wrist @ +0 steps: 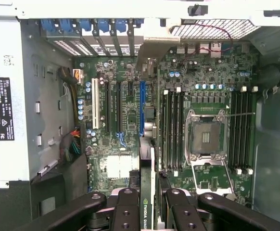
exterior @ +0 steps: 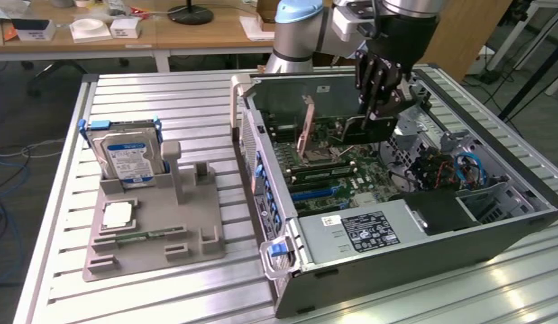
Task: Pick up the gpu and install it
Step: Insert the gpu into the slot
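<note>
My gripper [exterior: 380, 101] hangs inside the open computer case [exterior: 495, 223], over the motherboard [exterior: 351, 172]. It is shut on the gpu [exterior: 356, 128], a thin dark card held on edge. In the wrist view the gpu [wrist: 147, 192] shows edge-on with a green label, clamped between the two black fingers [wrist: 125, 209]. The gripper [wrist: 147, 204] holds it above the board, roughly in line with the long blue slot [wrist: 141, 108]. A silver end bracket [wrist: 148, 67] points toward the case's rear slot openings. Whether the card's lower edge touches a slot is hidden.
A grey fixture [exterior: 153, 229] on the slatted table [exterior: 171, 101] holds an upright hard drive [exterior: 125, 156] and a small green memory stick [exterior: 139, 236]. Inside the case lie a power supply [exterior: 360, 233], memory slots [wrist: 171, 127], an empty CPU socket [wrist: 205, 137] and cables [exterior: 459, 169].
</note>
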Robot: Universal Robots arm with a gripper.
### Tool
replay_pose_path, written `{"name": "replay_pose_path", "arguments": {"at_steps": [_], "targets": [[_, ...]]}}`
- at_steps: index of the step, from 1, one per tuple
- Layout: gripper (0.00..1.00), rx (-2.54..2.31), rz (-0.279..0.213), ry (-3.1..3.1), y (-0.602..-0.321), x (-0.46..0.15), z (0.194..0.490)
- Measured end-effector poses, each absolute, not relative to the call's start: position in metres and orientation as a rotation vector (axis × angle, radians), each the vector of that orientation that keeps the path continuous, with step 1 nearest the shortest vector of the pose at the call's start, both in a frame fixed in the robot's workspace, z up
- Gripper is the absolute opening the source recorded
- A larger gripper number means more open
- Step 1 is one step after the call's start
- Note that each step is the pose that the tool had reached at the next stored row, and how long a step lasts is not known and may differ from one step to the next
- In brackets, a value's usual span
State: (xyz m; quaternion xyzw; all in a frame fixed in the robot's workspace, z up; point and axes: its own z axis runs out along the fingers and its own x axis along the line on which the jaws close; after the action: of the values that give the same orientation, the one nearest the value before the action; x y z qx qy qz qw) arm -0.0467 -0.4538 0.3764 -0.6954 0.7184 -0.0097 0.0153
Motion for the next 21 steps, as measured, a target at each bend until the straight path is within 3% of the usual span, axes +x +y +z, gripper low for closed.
{"name": "replay_pose_path", "arguments": {"at_steps": [21], "targets": [[0.26, -2.171, -0.048, 2.242, -0.452, -0.047, 0.364]]}}
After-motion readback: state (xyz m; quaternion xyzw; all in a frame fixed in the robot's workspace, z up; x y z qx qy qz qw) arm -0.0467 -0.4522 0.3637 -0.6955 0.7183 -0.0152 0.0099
